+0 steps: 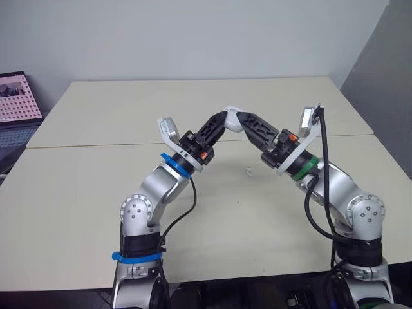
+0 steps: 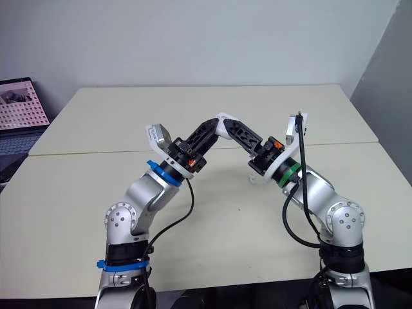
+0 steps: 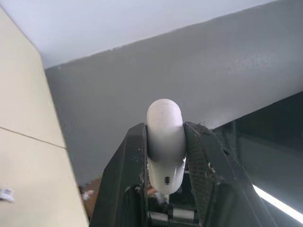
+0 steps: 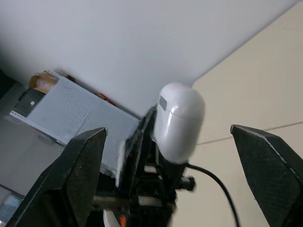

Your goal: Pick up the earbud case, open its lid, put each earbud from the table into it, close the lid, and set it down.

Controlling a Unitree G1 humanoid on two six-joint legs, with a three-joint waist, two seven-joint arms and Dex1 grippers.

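The white earbud case (image 1: 232, 114) hangs above the middle of the table, lid closed. My left gripper (image 1: 223, 120) is shut on it, its two black fingers (image 3: 135, 156) pressing the case (image 3: 164, 142) from both sides. My right gripper (image 1: 243, 120) meets the case from the other side; its fingers (image 4: 83, 161) stand wide apart, open, with the case (image 4: 179, 120) between and ahead of them, untouched as far as I can see. One small white earbud (image 1: 249, 171) lies on the table below the right gripper.
The beige table (image 1: 96, 193) has a seam (image 1: 96, 144) running across it. A laptop (image 1: 16, 106) sits off the far left edge. A grey wall (image 1: 386, 71) stands beyond the table's right side.
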